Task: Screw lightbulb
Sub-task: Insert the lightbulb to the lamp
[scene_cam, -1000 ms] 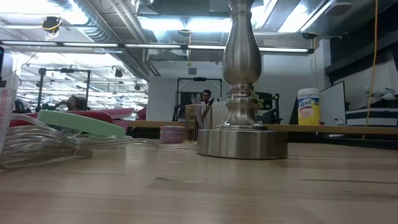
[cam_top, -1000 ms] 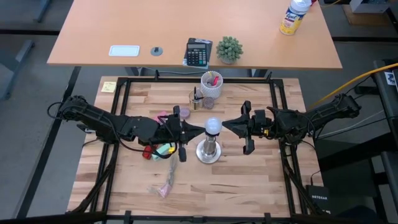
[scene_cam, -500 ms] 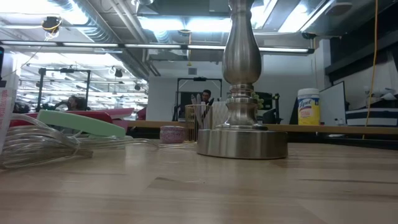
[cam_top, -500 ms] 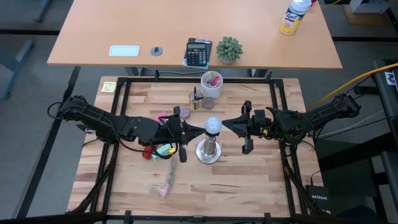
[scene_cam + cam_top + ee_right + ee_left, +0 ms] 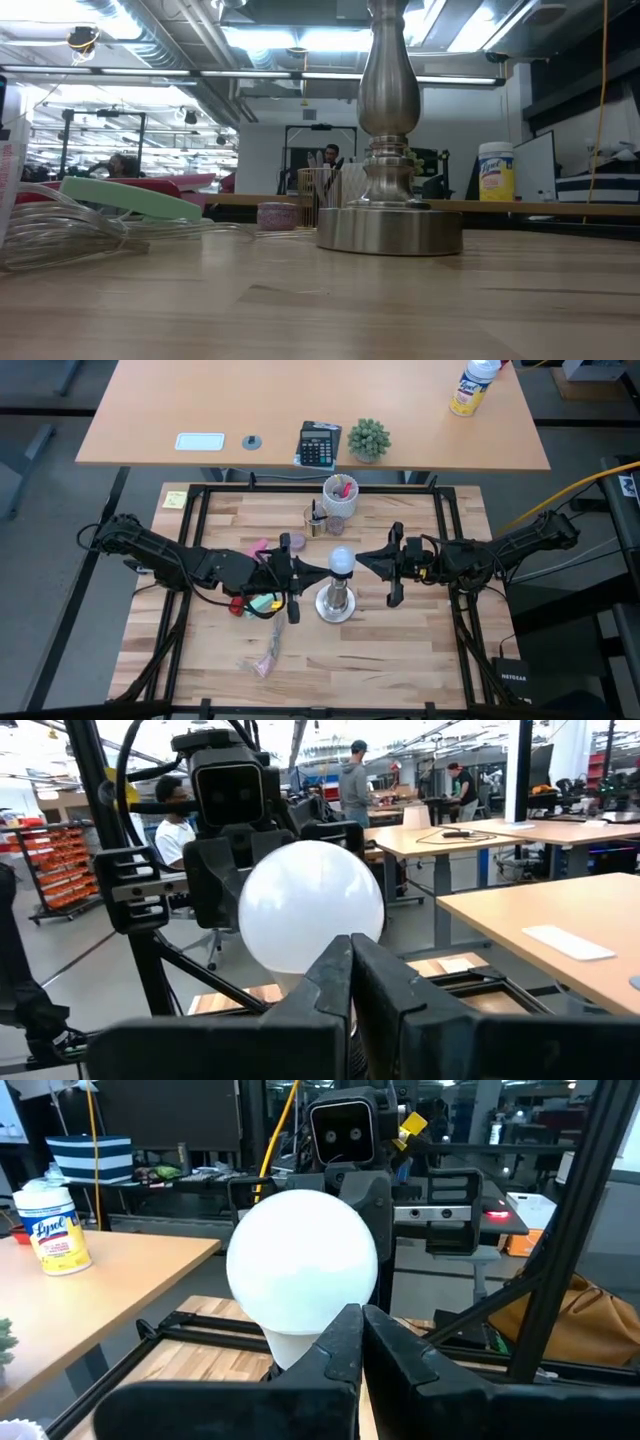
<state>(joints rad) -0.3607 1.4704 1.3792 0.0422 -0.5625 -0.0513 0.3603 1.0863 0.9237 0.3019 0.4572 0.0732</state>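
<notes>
You have both grippers, left (image 5: 318,571) and right (image 5: 366,563), closed and empty, flanking the bulb (image 5: 343,561) on the stand (image 5: 337,605).

The lightbulb (image 5: 302,1260) base is hidden behind claw fingers (image 5: 340,1348).

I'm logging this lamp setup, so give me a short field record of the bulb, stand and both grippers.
bulb: frosted-white round lightbulb sitting on top of the stand
stand: silvery metal socket stand with round base, upright on the wooden table
left gripper: shut, tip beside the bulb on its left
right gripper: shut, tip beside the bulb on its right
contact with bulb: cannot tell
</notes>
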